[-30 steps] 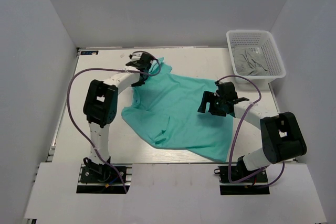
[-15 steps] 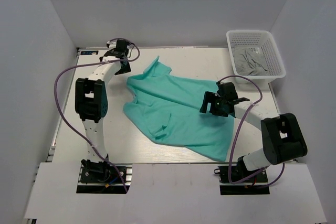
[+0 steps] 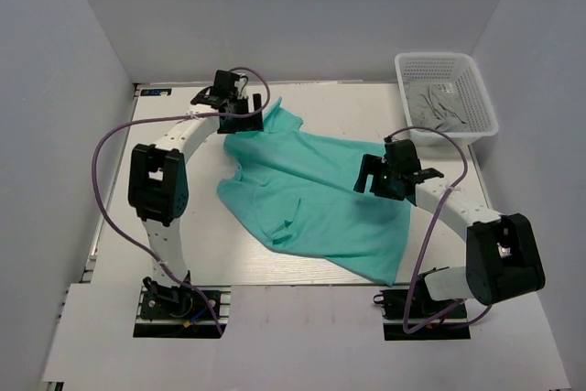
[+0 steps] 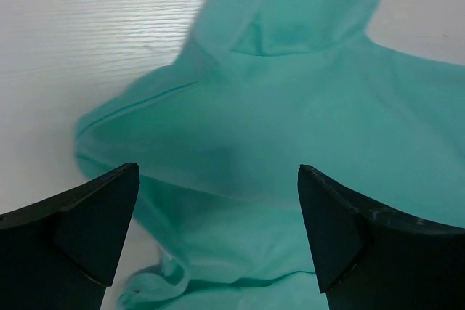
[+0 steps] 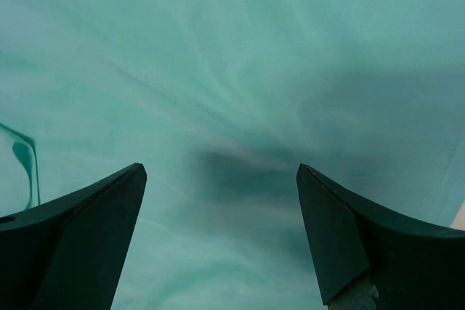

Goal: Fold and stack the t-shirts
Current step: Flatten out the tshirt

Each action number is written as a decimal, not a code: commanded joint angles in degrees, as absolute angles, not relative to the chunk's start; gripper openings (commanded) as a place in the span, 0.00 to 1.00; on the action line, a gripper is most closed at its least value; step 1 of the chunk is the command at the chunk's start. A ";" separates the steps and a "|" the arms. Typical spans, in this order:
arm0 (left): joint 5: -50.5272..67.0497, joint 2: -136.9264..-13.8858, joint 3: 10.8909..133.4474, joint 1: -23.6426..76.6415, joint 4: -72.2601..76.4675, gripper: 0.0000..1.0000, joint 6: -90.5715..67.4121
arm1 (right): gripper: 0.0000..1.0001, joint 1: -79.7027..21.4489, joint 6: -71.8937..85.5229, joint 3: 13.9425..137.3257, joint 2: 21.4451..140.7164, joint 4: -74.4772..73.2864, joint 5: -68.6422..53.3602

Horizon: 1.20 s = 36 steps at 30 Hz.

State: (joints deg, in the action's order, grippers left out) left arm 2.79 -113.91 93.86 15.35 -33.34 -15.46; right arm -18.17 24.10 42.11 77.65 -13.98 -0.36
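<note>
Hovering over the shirt's (image 3: 311, 199) far-left edge, left gripper (image 4: 218, 176) gapes wide, empty; right gripper (image 5: 218, 172), jaws apart, hangs above its right side. Shirt sprawls mid-table (image 3: 174, 226), white surface showing left and beyond.

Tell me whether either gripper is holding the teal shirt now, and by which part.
Nothing is held. The left gripper is open over the teal t-shirt's far end, and the right gripper is open over its right side.

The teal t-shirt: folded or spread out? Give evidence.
Spread, not folded: the t-shirt lies rumpled and loose across the table, its outline irregular.
</note>
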 commanded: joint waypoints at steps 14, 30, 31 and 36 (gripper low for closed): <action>-5.51 -132.79 110.29 18.11 -35.86 1.00 -15.46 | 0.90 -16.79 27.77 53.69 91.13 -17.76 15.20; -9.58 -144.32 125.60 10.82 -41.57 1.00 -20.38 | 0.90 -15.82 14.18 85.48 117.42 -19.77 10.11; -10.28 -143.27 125.07 10.29 -41.57 1.00 -21.17 | 0.90 -15.73 13.45 86.39 117.16 -20.04 9.67; -12.13 -135.98 121.21 9.76 -41.32 1.00 -23.46 | 0.90 -17.66 9.58 85.00 107.33 -18.29 0.46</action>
State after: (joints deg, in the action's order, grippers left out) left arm -10.52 -142.04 123.66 10.44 -38.41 -20.80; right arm -16.29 13.50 84.47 115.37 -19.14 6.85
